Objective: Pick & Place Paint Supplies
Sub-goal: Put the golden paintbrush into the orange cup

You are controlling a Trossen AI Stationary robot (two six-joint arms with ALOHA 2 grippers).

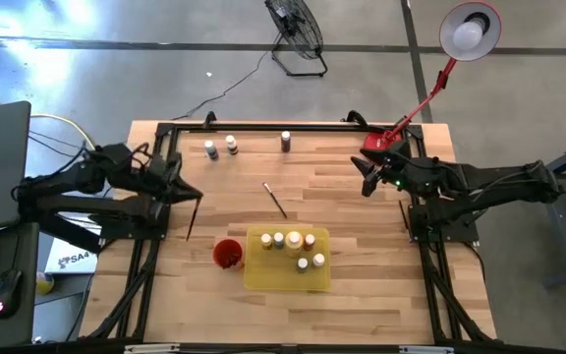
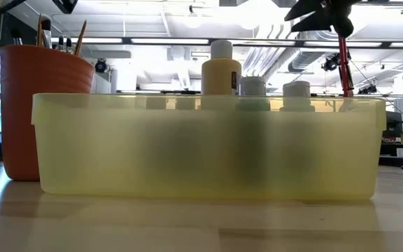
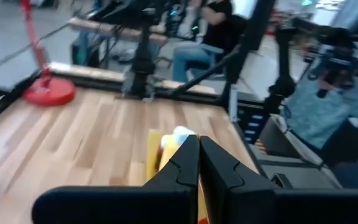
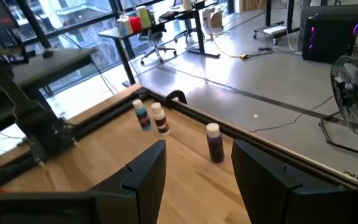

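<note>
So from above: yellow tray [image 1: 285, 277] sits near the front-middle of the table [image 1: 362, 206], w/ about six little paint bottles [image 1: 294, 242] standing in it. Red cup [image 1: 227, 254] is touching or just beside the tray's left side, and from table level you can see brush handles [image 2: 80, 36] poking out of it. Same low view shows a bigger yellowish bottle [image 2: 220, 70] w/ a pale cap rising above the tray wall, plus a couple more caps next to it.

Still out on the table: three bottles near the back edge, two close together [image 1: 220, 147] on the left and a dark one [image 1: 286, 142] a bit to their right. One thin dark paintbrush [image 1: 275, 200] lies loose mid-table, between those bottles and the tray.

Left gripper [image 1: 197, 196] hangs over the left side of the table, fingers pressed together, and there's a thin dark stick angling down from the tip. Looks like a brush but can't say for sure.

Right gripper [image 1: 369, 177] is up over the back-right area by the red lamp base [image 1: 378, 143], fingers spread, nothing between them. Its wrist cam looks straight at the three back bottles, dark one [image 4: 214, 142] showing in the gap btw the fingers, well apart from them.

People sitting in the room past the table, in the left wrist view.
</note>
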